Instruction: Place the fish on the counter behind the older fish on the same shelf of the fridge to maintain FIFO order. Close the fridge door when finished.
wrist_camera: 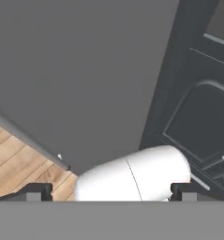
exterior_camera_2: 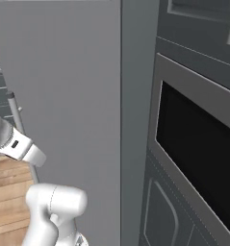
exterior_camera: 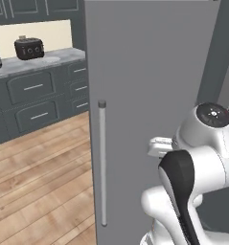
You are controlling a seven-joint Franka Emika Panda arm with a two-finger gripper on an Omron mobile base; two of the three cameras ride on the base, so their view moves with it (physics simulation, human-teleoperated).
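Note:
The fridge door (exterior_camera: 144, 95) is a tall plain grey panel right in front of my arm, with its vertical silver bar handle (exterior_camera: 102, 162) left of the arm. The door (exterior_camera_2: 63, 96) and its handle (exterior_camera_2: 14, 113) also appear in the right base view. In the hand view my gripper (wrist_camera: 111, 192) stands open with nothing between its dark fingertips (wrist_camera: 38, 191), and it faces the grey door (wrist_camera: 85, 70) close up. The counter (exterior_camera: 39, 64) lies far back on the left. The fish is out of view.
A black toaster (exterior_camera: 28, 48) stands on the counter over dark grey drawers (exterior_camera: 32, 88). Wood floor (exterior_camera: 39, 172) spreads left of the door. A built-in oven with a dark window (exterior_camera_2: 198, 158) sits in dark cabinets (wrist_camera: 197, 117) on the right.

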